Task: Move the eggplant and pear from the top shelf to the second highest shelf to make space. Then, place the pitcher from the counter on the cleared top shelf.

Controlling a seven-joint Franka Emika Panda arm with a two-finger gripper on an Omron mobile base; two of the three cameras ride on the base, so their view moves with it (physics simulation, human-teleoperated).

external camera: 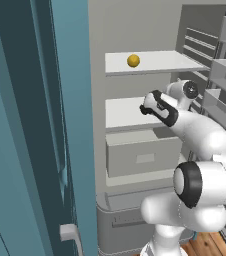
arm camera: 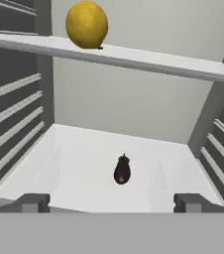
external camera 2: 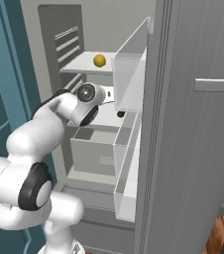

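One eggplant (arm camera: 122, 170), one pear (arm camera: 86, 24).

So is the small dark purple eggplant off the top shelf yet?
Yes. The small dark purple eggplant lies on the second highest white shelf; the open tool holds nothing.

Glossy dark eggplant (arm camera: 122, 170), matt golden pear (arm camera: 86, 24), smooth white second highest shelf (arm camera: 84, 168).

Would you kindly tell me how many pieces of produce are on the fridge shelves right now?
2: the pear on the top shelf, the eggplant on the second highest shelf.
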